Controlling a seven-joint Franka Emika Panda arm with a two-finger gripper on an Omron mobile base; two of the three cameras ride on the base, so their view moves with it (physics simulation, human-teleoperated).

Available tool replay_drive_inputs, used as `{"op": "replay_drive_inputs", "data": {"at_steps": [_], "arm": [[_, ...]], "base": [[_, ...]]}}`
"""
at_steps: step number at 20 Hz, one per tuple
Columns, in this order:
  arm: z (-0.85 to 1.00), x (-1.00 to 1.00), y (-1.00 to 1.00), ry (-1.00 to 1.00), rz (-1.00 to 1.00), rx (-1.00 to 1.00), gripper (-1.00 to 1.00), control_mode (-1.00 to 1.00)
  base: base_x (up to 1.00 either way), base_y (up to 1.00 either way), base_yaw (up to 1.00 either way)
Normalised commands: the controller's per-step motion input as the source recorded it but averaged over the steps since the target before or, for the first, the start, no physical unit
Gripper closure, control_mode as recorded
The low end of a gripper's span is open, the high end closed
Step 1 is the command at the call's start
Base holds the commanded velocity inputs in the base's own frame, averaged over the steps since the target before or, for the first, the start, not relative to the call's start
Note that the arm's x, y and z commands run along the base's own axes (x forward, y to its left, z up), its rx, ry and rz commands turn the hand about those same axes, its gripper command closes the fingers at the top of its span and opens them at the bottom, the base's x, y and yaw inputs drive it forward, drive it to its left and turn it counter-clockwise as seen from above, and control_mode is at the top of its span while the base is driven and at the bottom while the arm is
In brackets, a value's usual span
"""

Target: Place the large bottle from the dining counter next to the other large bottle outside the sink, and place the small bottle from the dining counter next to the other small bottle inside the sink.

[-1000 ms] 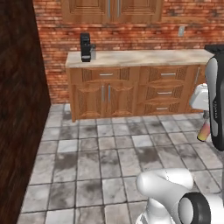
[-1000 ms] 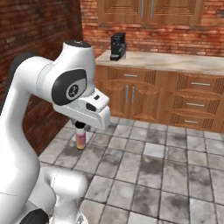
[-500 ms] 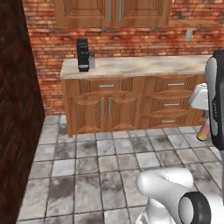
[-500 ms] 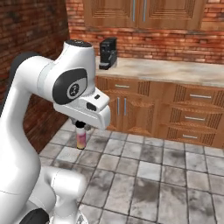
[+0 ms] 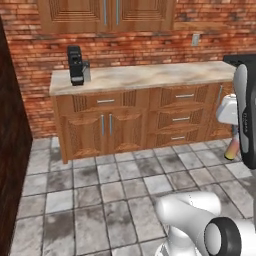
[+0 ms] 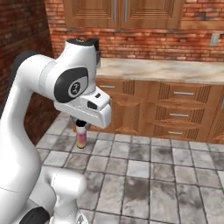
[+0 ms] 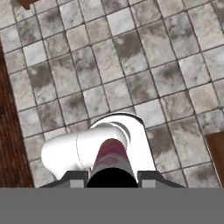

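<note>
A bottle [image 6: 81,138] with a pink body fading to yellow-orange hangs upright under my gripper [image 6: 81,126], well above the tiled floor. The gripper is shut on its upper part. In the hand view the gripper [image 7: 111,177] has the bottle [image 7: 111,159] straight below it, dark cap nearest the camera. At the right edge of the left base view the bottle's orange base [image 5: 232,150] shows beside the dark forearm. From these frames I cannot tell whether it is the large or the small bottle.
A wooden cabinet run with a beige stone top [image 5: 150,75] stands against the brick wall ahead, with a black coffee machine [image 5: 76,65] at its left end. A dark wall [image 5: 10,150] closes the left side. Grey floor tiles [image 5: 100,200] lie between.
The whole scene has shifted left and grown larger in both base views, so the base has moved nearer the cabinets. The arm keeps its pose and its grip on the bottle.
</note>
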Motion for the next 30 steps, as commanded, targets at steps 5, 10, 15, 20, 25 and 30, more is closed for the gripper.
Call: {"op": "replay_drive_inputs", "data": {"at_steps": [5, 10, 15, 20, 25, 30], "arm": [[0.0, 0.0, 0.0, 0.0, 0.0, 0.0, 1.0, 1.0], [0.0, 0.0, 0.0, 0.0, 0.0, 0.0, 1.0, 1.0], [0.0, 0.0, 0.0, 0.0, 0.0, 0.0, 1.0, 1.0], [0.0, 0.0, 0.0, 0.0, 0.0, 0.0, 1.0, 1.0], [0.0, 0.0, 0.0, 0.0, 0.0, 0.0, 1.0, 1.0], [0.0, 0.0, 0.0, 0.0, 0.0, 0.0, 1.0, 1.0]], "base": [[0.0, 0.0, -0.25], [0.0, 0.0, -0.25], [0.0, 0.0, -0.25], [0.0, 0.0, -0.25], [0.0, 0.0, -0.25], [0.0, 0.0, -0.25]]}}
